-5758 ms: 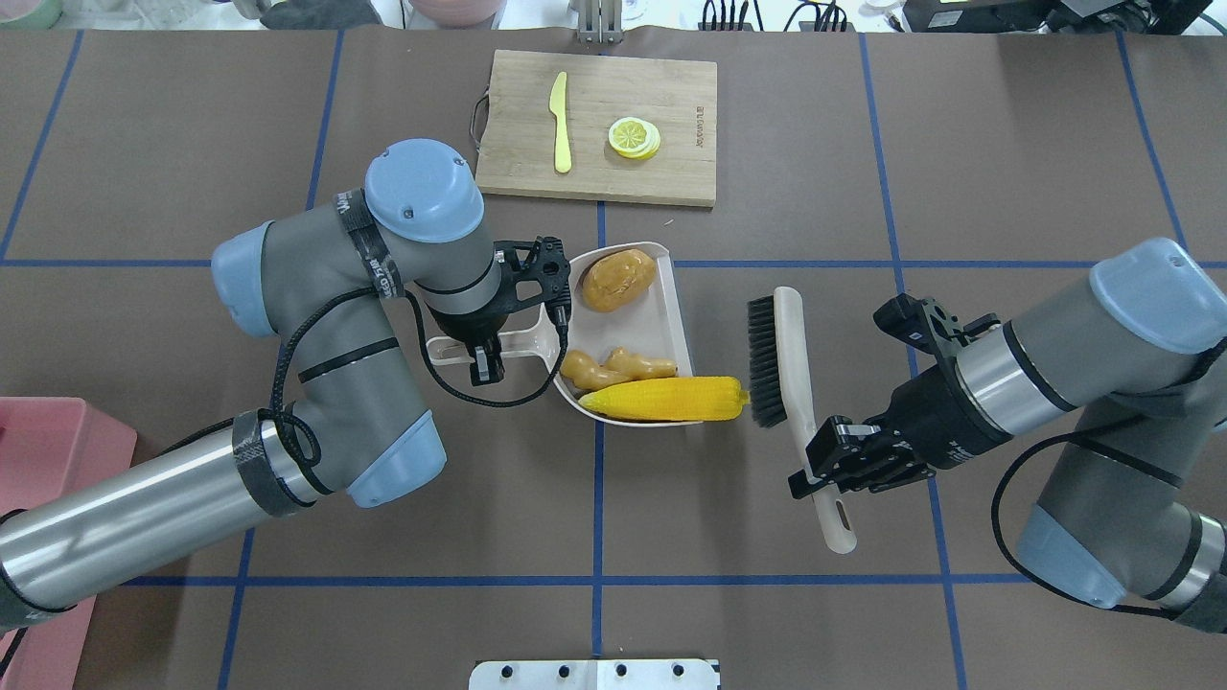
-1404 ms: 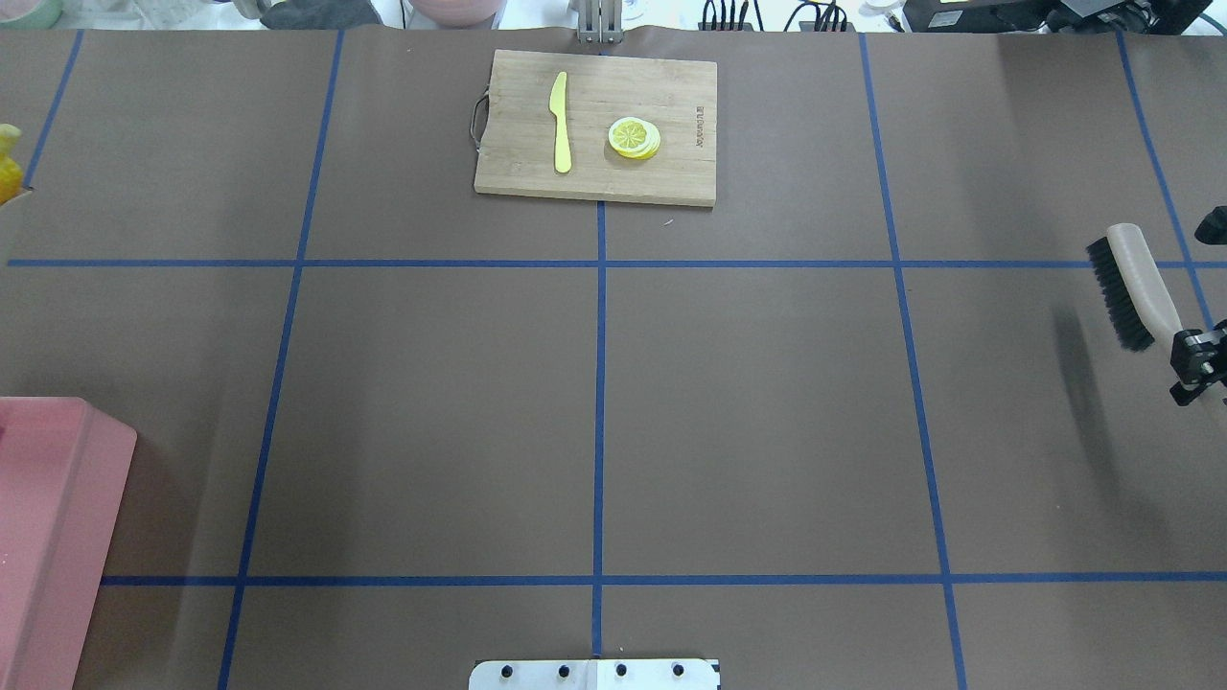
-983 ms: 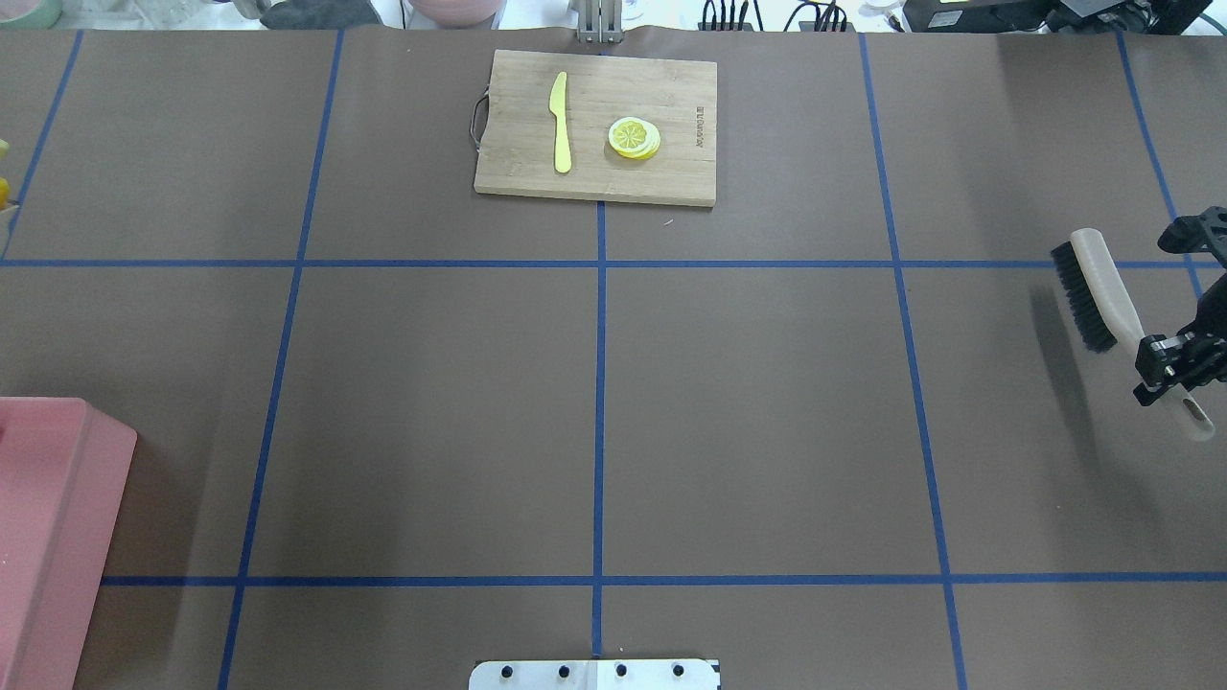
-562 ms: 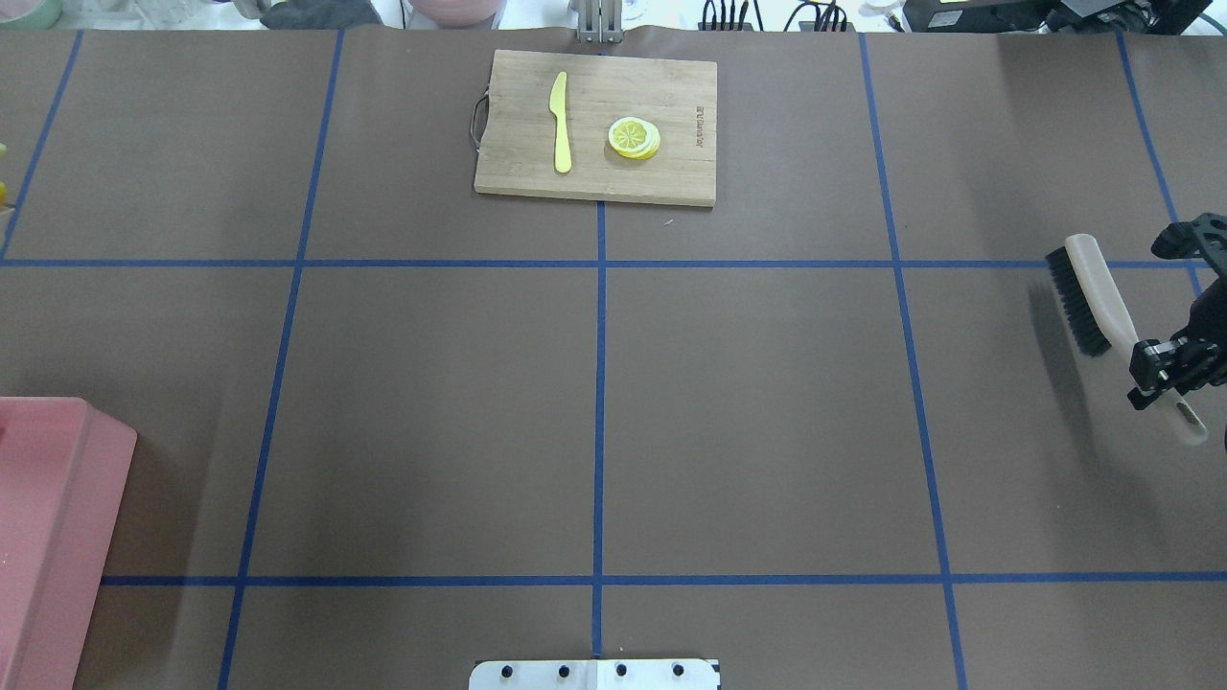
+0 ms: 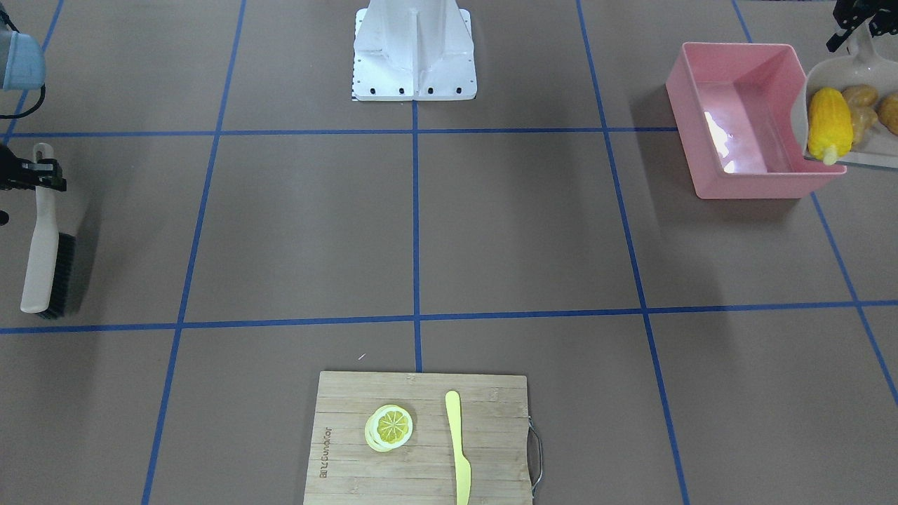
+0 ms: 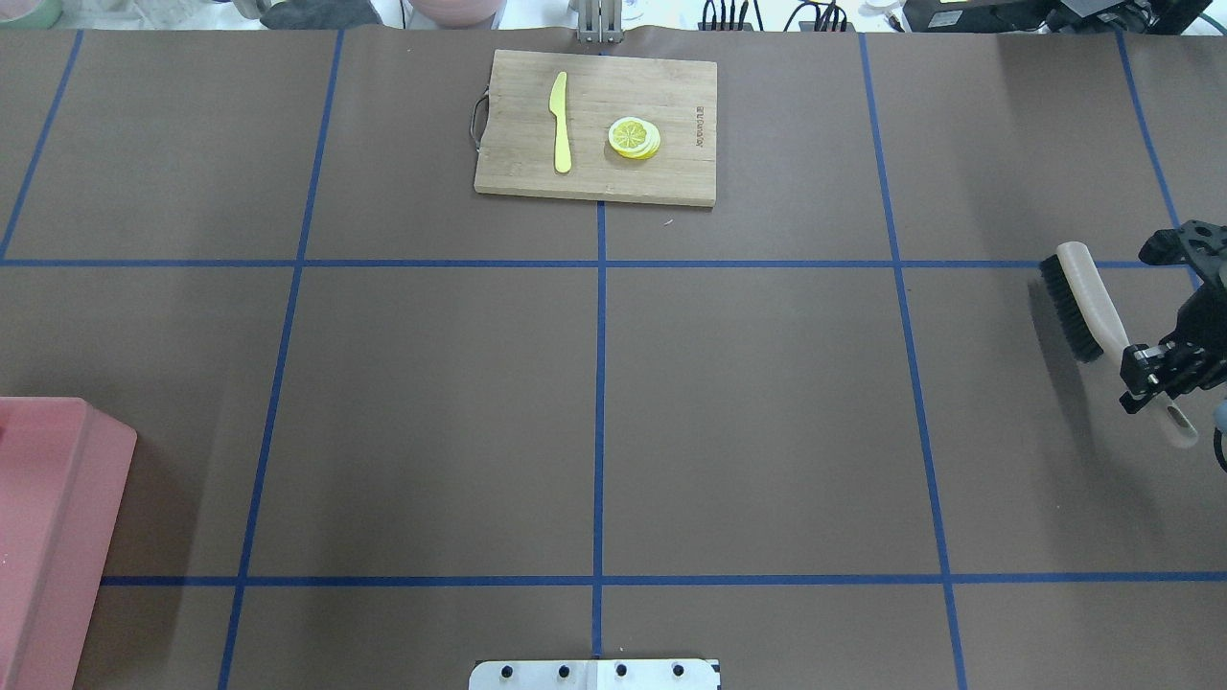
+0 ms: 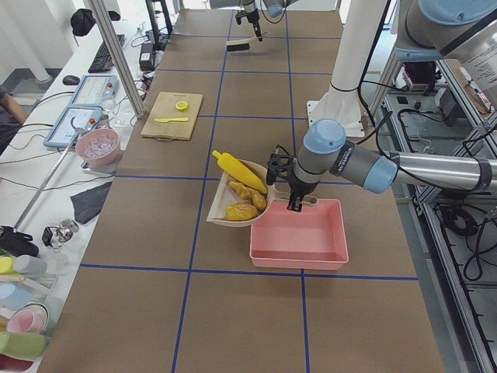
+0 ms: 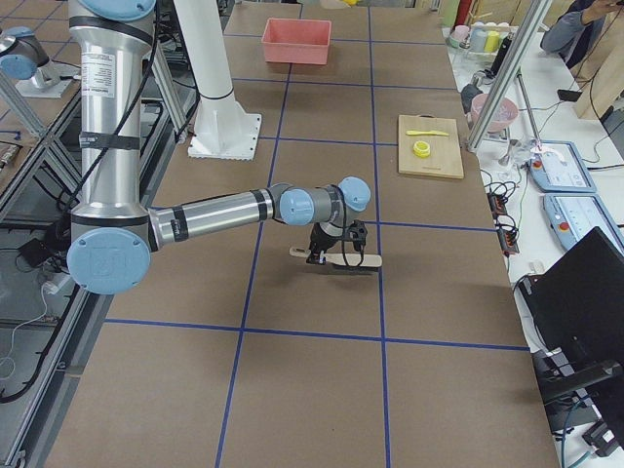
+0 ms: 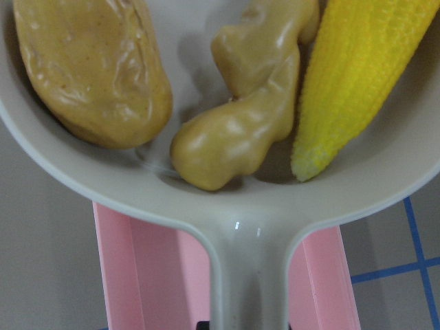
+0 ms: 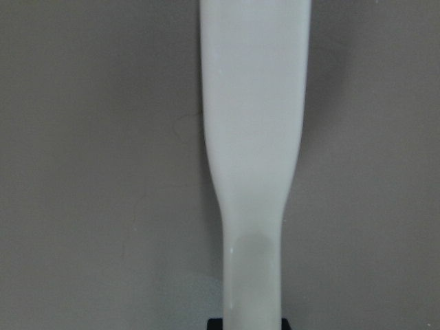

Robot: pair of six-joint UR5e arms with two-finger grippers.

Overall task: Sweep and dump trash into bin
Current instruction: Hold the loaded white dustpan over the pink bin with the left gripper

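My left gripper (image 5: 859,17) is shut on the handle of the beige dustpan (image 5: 842,73). It holds the pan in the air at the outer side of the pink bin (image 5: 761,184), overlapping its rim. In the pan lie the yellow corn cob (image 5: 828,130), the tan ginger root (image 5: 857,112) and the brown potato (image 5: 891,112). The left wrist view shows the potato (image 9: 89,69), ginger (image 9: 240,117) and corn (image 9: 364,75) in the pan (image 9: 254,227), with the bin (image 9: 151,275) below. My right gripper (image 6: 1155,369) is shut on the handle of the brush (image 6: 1078,297), low over the table's right end.
A wooden cutting board (image 6: 671,96) at the back centre carries a pale yellow knife (image 6: 560,125) and a lemon slice (image 6: 634,137). Only a corner of the bin (image 6: 48,537) shows in the overhead view. The robot's white base plate (image 5: 414,49) sits at the table's near edge.
Both arms have left the table's centre. The dustpan with the trash went left out of the overhead view. In the last second the brush has shifted slightly left and toward the robot.
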